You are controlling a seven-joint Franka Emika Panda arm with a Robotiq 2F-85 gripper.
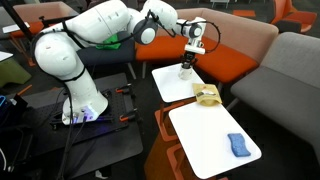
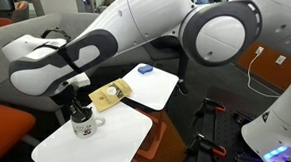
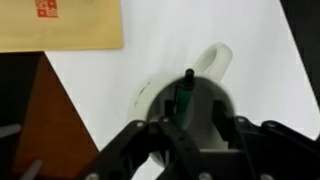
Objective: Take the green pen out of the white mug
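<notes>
Arm: the white robot arm [image 1: 75, 55] reaches from its base over the nearer tabletop. In an exterior view it fills the upper part of the picture [image 2: 138, 31].

Desk: a white square desk [image 1: 170, 90] carries the mug and the packet, as both exterior views show [image 2: 112, 139].

Neighbouring desk: a second white desk [image 1: 205, 135] stands just beside the first [image 2: 160, 87].

Packet: a tan paper packet [image 1: 208, 95] lies flat near the edge where the two tops meet [image 2: 112, 94]. In the wrist view it lies near the mug but apart from it [image 3: 70, 25].

Gripper: the black gripper [image 1: 189, 58] points down at a slant and sits directly over the mug [image 2: 76, 107]. In the wrist view its fingers stand apart [image 3: 200, 128], one on each side of the pen, and are not pressed on it.

Sponge: a small blue sponge [image 1: 238, 145] lies on the second white desk [image 2: 144, 69].

Mug: the white ceramic mug [image 2: 83, 126], with red markings on its side, stands upright on the desk. Its handle points away from the gripper in the wrist view [image 3: 215, 55].

Pen: the green pen with a black tip [image 3: 183, 95] stands inside the white ceramic mug. It leans slightly and its tip rises above the rim.
</notes>
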